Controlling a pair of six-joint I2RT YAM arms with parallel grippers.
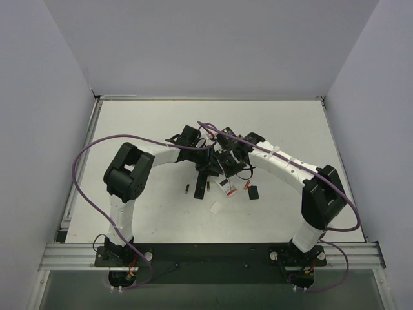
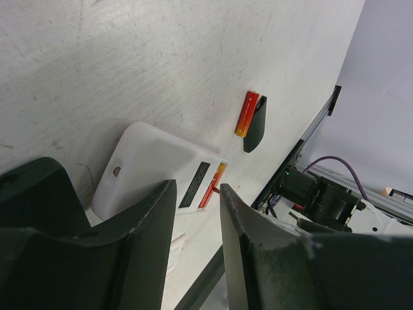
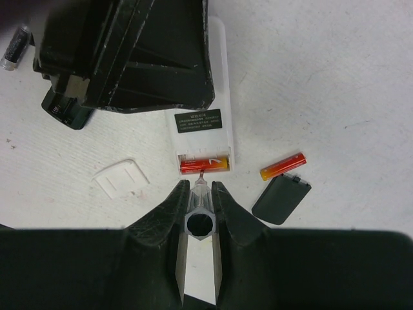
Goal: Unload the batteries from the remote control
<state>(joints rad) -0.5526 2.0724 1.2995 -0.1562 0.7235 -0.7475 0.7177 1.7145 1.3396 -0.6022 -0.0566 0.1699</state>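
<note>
Battery (image 3: 204, 165) in remote (image 3: 200, 121) end bay | right end effector (image 3: 199, 186) clamps tool (image 3: 199, 223) | left end effector (image 2: 198, 185) half-open, grip unclear

Bright even light; faint soft shadows; sharp.

Table (image 3: 348, 77) matt white, scuffed; remote (image 3: 201, 141) smooth white plastic; batteries (image 3: 205, 165) glossy; fingers (image 3: 161, 219) dull black plastic.

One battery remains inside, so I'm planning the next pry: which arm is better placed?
Right. The right fingers grip a pointed tool aimed at the battery left in the remote's open bay; the left fingers sit over the remote's other end, carrying no tool.
</note>
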